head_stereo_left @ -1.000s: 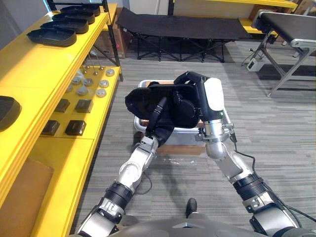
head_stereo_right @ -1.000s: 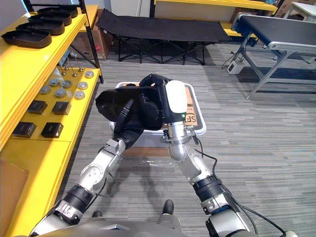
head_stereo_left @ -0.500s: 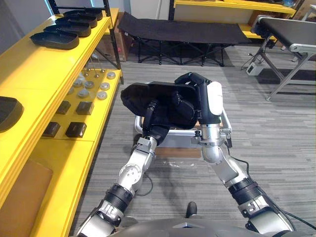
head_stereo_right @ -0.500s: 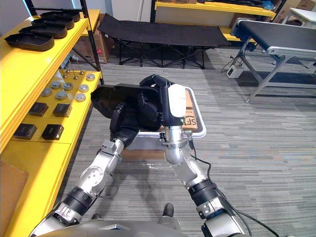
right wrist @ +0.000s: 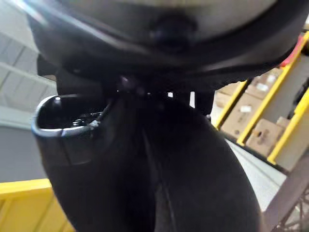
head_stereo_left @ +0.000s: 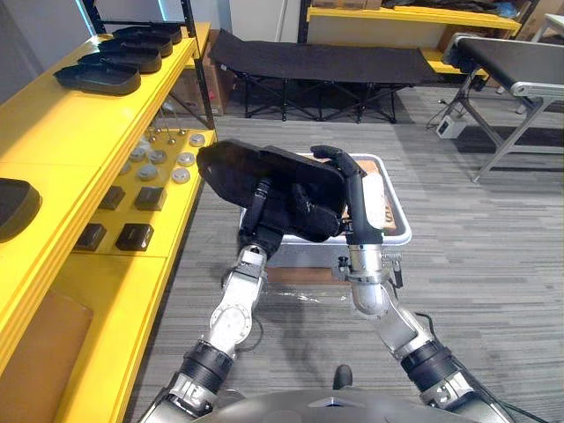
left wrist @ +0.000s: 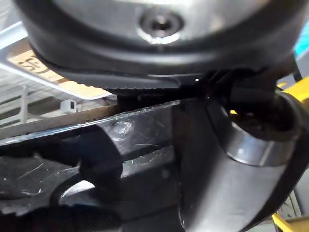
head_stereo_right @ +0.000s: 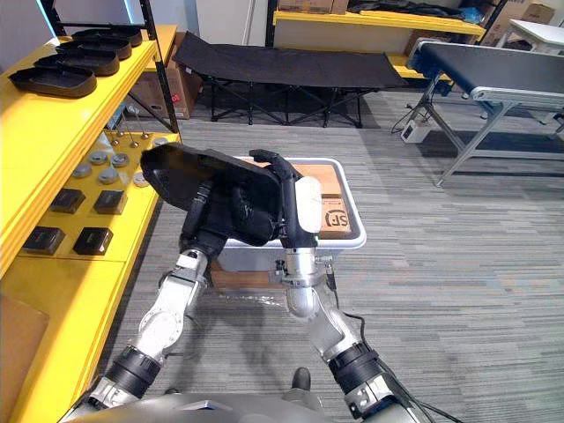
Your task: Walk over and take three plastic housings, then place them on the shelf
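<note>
A black plastic housing (head_stereo_left: 256, 167) is held in the air between both hands, over the near left corner of the white bin (head_stereo_left: 401, 220) and just beside the front edge of the yellow shelf (head_stereo_left: 79, 115). The right hand (head_stereo_right: 295, 211) is at the housing's right end, gripping it. The left hand (head_stereo_right: 203, 231) sits beneath it, and I cannot tell its grip. A row of housings (head_stereo_left: 97, 77) lies at the far end of the shelf's top board.
</note>
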{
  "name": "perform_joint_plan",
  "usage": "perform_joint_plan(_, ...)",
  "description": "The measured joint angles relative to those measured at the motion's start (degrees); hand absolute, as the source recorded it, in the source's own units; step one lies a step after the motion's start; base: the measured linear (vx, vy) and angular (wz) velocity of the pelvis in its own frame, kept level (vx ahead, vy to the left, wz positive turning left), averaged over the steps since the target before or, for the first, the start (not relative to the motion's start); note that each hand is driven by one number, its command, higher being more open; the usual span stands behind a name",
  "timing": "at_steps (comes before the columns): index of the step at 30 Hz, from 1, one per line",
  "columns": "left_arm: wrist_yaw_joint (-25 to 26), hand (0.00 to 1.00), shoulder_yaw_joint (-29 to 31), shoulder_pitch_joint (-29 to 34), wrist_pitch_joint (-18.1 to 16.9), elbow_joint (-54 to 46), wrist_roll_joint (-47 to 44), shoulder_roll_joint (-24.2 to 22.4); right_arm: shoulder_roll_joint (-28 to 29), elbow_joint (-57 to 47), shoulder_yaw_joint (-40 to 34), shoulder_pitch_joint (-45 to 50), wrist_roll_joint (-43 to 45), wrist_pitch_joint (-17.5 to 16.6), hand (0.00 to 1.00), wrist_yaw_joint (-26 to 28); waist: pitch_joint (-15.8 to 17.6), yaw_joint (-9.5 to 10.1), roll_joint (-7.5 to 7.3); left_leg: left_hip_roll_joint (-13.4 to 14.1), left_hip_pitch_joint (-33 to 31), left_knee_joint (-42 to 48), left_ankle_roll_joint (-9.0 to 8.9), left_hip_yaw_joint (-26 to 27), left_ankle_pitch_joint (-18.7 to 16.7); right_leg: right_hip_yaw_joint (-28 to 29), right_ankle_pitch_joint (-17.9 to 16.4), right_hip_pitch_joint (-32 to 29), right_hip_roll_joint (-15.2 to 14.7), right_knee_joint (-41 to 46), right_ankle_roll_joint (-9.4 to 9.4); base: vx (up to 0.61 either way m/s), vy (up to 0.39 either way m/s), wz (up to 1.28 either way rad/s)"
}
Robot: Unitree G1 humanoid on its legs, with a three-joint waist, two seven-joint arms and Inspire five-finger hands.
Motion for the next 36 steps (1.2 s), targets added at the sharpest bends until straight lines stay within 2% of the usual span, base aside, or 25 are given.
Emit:
perform_joint_plan(2, 2.77, 0.0, 0.82, 0.73, 0.08, -2.65, 4.54, -0.06, 0.46, -0.3, 0.05, 0.14, 2.04, 0.22, 1.0, 0.23, -0.22, 0.02, 0.29, 0.0, 0.02, 0.0, -0.06, 0.01, -0.06, -0.04, 0.01, 0.01, 0.0, 0.0, 0.0, 0.0, 0.0, 0.0)
perform_joint_plan(5, 7.61, 0.0, 3.2, 0.91, 1.07, -5.86, 13.12, -0.97, 0.94, -1.31, 0.01, 0.29, 4.35, 2.25, 1.0, 1.39, -0.53, 0.11, 0.63, 0.0, 0.08, 0.0, -0.07, 0.0, -0.09, -0.08, 0.01, 0.09, 0.01, 0.0, 0.0, 0.0, 0.0, 0.0)
perform_joint_plan(8, 15.54, 0.0, 5.15, 1.21, 1.73, -8.1, 29.44, -2.47, 3.1, -2.85, -0.04, 0.81, 6.59, 5.27, 1.0, 3.17, -0.73, 0.11, 0.94, 0.0, 0.1, 0.02, -0.07, 0.0, -0.09, -0.08, -0.03, 0.09, 0.03, 0.0, -0.03, 0.0, 0.0, 0.0)
perform_joint_plan(9, 17.26, 0.0, 5.61, 1.33, 2.23, -8.36, 32.25, -2.53, 3.56, -3.31, -0.04, 1.02, 7.0, 5.83, 1.0, 3.63, -0.79, 0.12, 1.03, 0.0, 0.1, 0.02, -0.07, 0.0, -0.1, -0.08, -0.04, 0.09, 0.03, -0.01, -0.03, 0.0, 0.0, 0.0)
perform_joint_plan(11, 24.84, 0.0, 11.09, 2.18, 2.44, -8.39, 43.56, -5.38, 4.65, -3.91, -0.5, 2.65, 8.79, 8.23, 1.0, 4.46, -0.97, -0.08, 1.24, 0.06, 0.15, 0.01, -0.09, 0.0, -0.12, -0.07, -0.13, 0.09, 0.1, -0.01, -0.11, 0.0, 0.0, 0.0)
perform_joint_plan(12, 26.79, 0.0, 12.93, 2.41, 2.46, -8.38, 46.47, -5.81, 4.73, -3.91, -0.68, 3.21, 9.68, 8.92, 1.0, 4.51, -1.0, -0.12, 1.3, 0.08, 0.14, 0.01, -0.1, 0.0, -0.13, -0.07, -0.15, 0.07, 0.13, -0.01, -0.12, 0.0, 0.0, 0.0)
perform_joint_plan(16, 39.24, 0.0, 23.46, 3.61, 2.83, -8.38, 66.74, -5.72, 5.05, -3.93, -2.37, 7.56, 13.79, 13.51, 1.0, 4.34, -1.11, 0.27, 1.54, 0.18, 0.07, -0.04, -0.24, -0.1, -0.36, -0.24, -0.29, 0.06, 0.22, -0.02, -0.24, 0.0, 0.0, 0.0)
perform_joint_plan(17, 40.84, 0.0, 24.7, 3.61, 3.22, -8.42, 68.94, -5.53, 5.05, -3.93, -2.41, 7.91, 13.91, 14.4, 1.0, 4.19, -1.14, 0.36, 1.56, 0.17, 0.06, -0.05, -0.25, -0.13, -0.38, -0.27, -0.29, 0.07, 0.22, -0.02, -0.24, 0.0, 0.0, 0.0)
perform_joint_plan(19, 45.86, 0.0, 26.73, 3.64, 5.76, -8.56, 76.92, -4.56, 5.38, -3.93, -2.24, 8.8, 14.74, 16.14, 1.0, 3.75, -1.18, 0.65, 1.6, 0.17, -0.04, -0.04, -0.25, -0.26, -0.41, -0.38, -0.28, 0.07, 0.21, -0.02, -0.25, 0.0, 0.0, 0.0)
perform_joint_plan(21, 48.69, 0.0, 26.79, 3.96, 8.35, -9.5, 81.33, -4.64, 5.77, -3.94, -1.63, 9.14, 15.26, 16.66, 1.0, 3.82, -1.19, 0.46, 1.61, 0.17, -0.05, -0.01, -0.25, -0.23, -0.53, -0.37, -0.29, 0.04, 0.21, -0.02, -0.25, 0.0, 0.0, 0.0)
perform_joint_plan(25, 51.55, 0.0, 26.11, 4.83, 10.92, -9.98, 87.66, -4.89, 6.72, -4.21, -0.21, 9.31, 17.22, 16.65, 1.0, 4.68, -1.43, -0.04, 1.9, 0.17, -0.06, 0.07, -0.25, -0.09, -0.72, -0.27, -0.31, -0.06, 0.21, -0.03, -0.25, 0.0, 0.0, 0.0)
perform_joint_plan(29, 50.09, 0.0, 25.55, 4.83, 10.46, -10.54, 89.64, -4.91, 6.68, -4.43, 2.21, 9.34, 24.04, 16.47, 1.0, 7.47, -1.59, -0.04, 2.17, 0.16, -0.15, 0.43, -0.2, -0.02, -0.97, -0.16, -0.31, -0.05, 0.21, -0.03, -0.25, 0.0, 0.0, 0.0)
perform_joint_plan(30, 49.42, 0.0, 25.5, 4.83, 9.81, -10.55, 89.58, -4.88, 6.68, -4.43, 2.41, 9.41, 25.43, 16.43, 1.0, 8.19, -1.61, -0.05, 2.21, 0.17, -0.2, 0.59, -0.2, -0.02, -1.05, -0.14, -0.31, -0.06, 0.21, -0.03, -0.25, 0.0, 0.0, 0.0)
perform_joint_plan(32, 45.21, 0.0, 24.28, 5.78, 5.33, -11.33, 88.18, -4.37, 6.64, -4.43, 2.23, 10.09, 30.41, 15.63, 1.0, 11.58, -1.71, 0.08, 2.44, 0.16, -0.62, 1.15, -0.14, -0.07, -1.31, -0.13, -0.3, -0.19, 0.18, -0.02, -0.25, 0.0, 0.0, 0.0)
perform_joint_plan(36, 37.62, 0.0, 19.83, 10.34, -0.55, -18.6, 86.09, -3.15, 6.01, -4.42, -1.56, 12.9, 35.36, 14.53, 1.0, 18.41, -1.79, 0.1, 2.7, 0.15, -0.99, 1.26, -0.09, 0.02, -1.39, 0.04, -0.28, -0.58, 0.18, -0.02, -0.22, 0.0, 0.0, 0.0)
